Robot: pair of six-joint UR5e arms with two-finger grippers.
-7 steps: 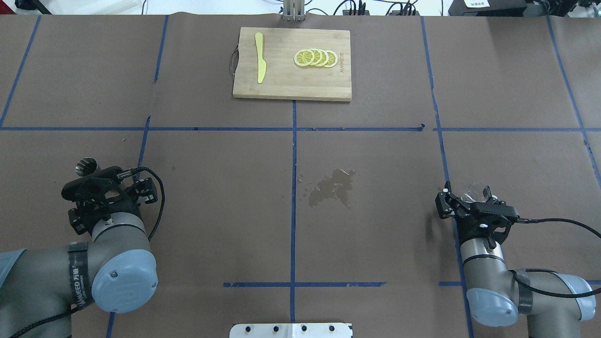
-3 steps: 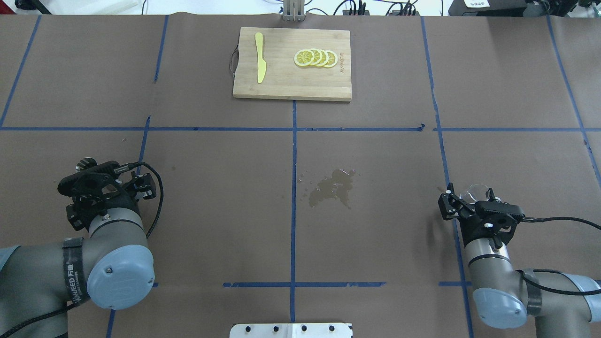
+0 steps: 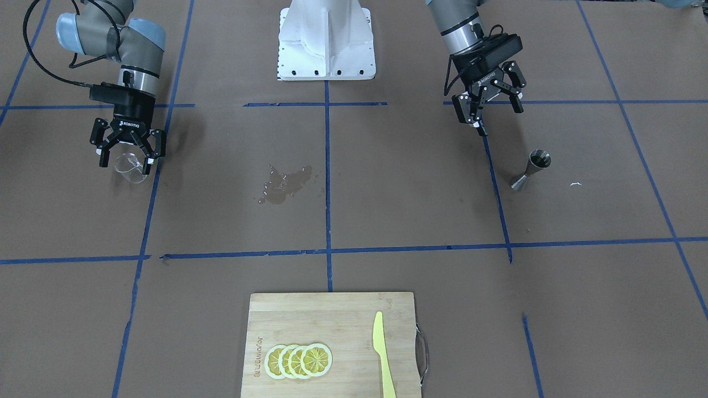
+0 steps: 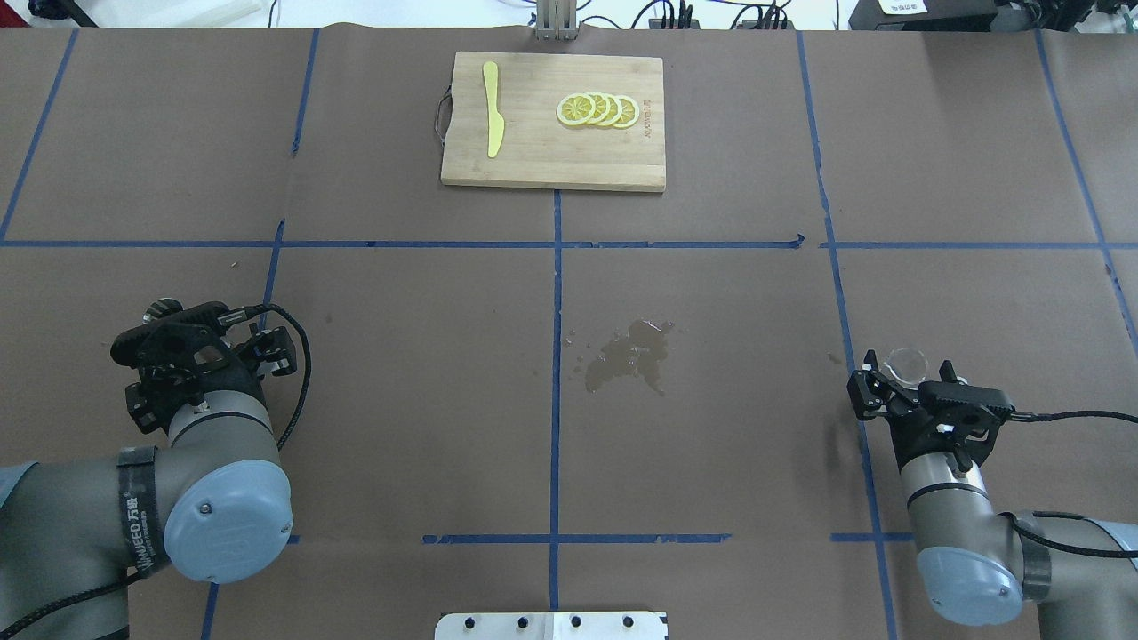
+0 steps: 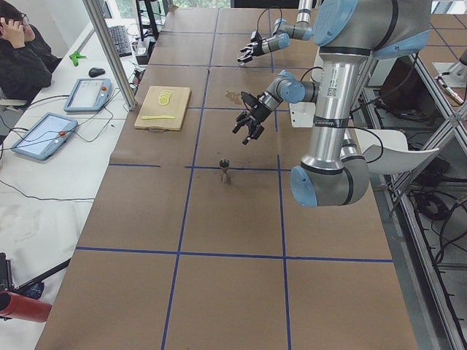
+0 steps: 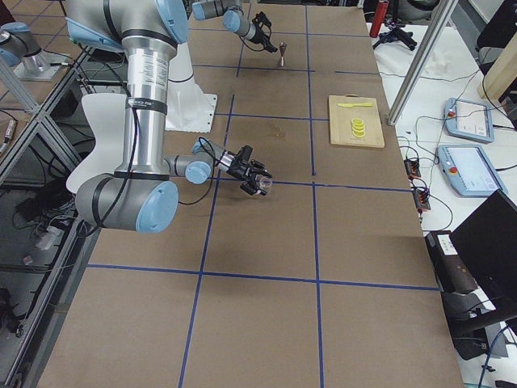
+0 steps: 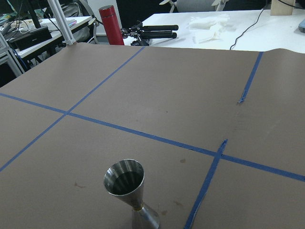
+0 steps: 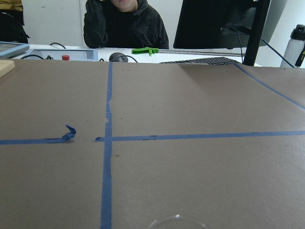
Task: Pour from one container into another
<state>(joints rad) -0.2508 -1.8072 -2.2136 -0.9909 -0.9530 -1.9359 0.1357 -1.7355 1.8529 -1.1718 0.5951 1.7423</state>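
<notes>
Brown paper covers the table [image 4: 711, 444], where the clear cup [image 3: 131, 167] stands at the parted fingertips of the right gripper [image 3: 126, 160] and the steel jigger [image 3: 532, 168] stands upright near the left gripper [image 3: 491, 113], likewise parted: 2 vessels seemingly parked unheld, well apart.

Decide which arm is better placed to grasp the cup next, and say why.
Right. Its tool is open with the cup at its fingertips. The left tool is open too, but far across the table, by the jigger.
</notes>
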